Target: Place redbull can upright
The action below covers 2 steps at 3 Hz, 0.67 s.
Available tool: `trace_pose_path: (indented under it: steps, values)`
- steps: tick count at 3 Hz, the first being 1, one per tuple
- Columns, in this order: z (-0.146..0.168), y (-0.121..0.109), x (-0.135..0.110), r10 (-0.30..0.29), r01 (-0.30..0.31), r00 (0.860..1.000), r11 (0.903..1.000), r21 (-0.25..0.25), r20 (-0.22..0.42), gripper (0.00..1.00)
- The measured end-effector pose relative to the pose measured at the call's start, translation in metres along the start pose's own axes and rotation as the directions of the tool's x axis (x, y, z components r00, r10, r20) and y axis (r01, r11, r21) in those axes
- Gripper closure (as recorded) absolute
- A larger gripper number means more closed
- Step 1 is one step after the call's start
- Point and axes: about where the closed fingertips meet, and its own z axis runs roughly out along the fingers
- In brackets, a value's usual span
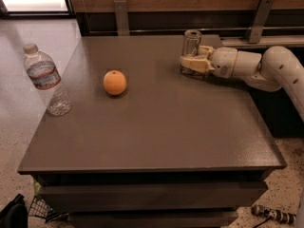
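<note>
Dark brown table fills the frame. Near its upper right edge the redbull can stands upright, its lower half clamped by the gripper, which reaches in from the right. An orange sits centre-left, and a water bottle stands at far left.

dim scene, bright glare top left, soft shadow beneath the end effector far right on the table.

Orange on table, water bottle left edge
</note>
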Motion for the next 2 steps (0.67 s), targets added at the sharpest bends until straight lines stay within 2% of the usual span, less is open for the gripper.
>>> trace_pose_path:
  steps: [1,2]
  values:
    - [0.0001,0.0000,-0.0007,0.000,0.000,1.000,1.0000,0.000,0.000,0.39]
    - [0.0014,0.0005,-0.0010,0.000,0.000,1.000,1.0000,-0.002,0.000,0.08]
